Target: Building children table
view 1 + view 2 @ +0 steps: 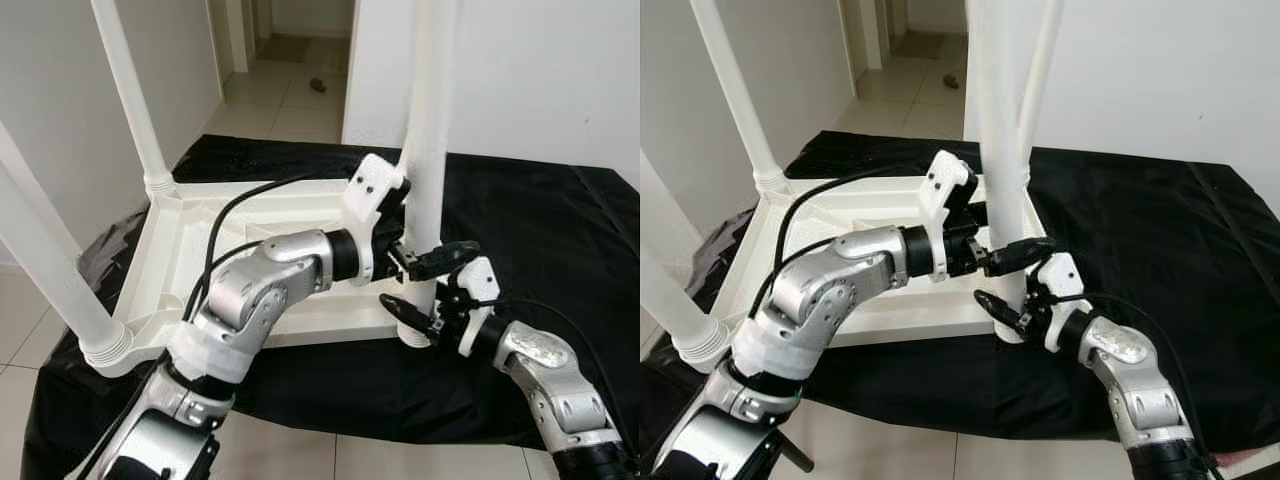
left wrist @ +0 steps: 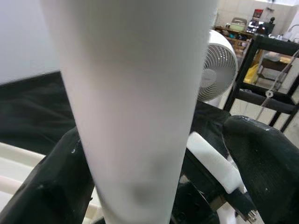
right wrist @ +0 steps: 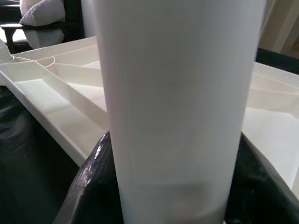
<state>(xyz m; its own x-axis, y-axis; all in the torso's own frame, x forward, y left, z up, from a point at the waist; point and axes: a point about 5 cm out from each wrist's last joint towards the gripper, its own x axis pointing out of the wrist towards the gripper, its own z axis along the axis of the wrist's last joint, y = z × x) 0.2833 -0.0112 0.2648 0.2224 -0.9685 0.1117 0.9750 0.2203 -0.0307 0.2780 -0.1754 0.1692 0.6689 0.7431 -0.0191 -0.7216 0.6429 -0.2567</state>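
Table top (image 1: 250, 215): I see it upside down on the black cloth (image 1: 540, 230).
Leg (image 1: 428, 150): upright at its near corner (other legs already in).
Left claw (image 1: 425, 262): open around the leg.
Right claw (image 1: 412, 318): clamped just below it.

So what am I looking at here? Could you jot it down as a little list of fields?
Scene: white tabletop lying upside down on a black cloth
Legs: four standing upward, one per corner
Left gripper: open around the near right leg
Right gripper: shut on the same leg, lower, by its base
Beyond: tiled hallway
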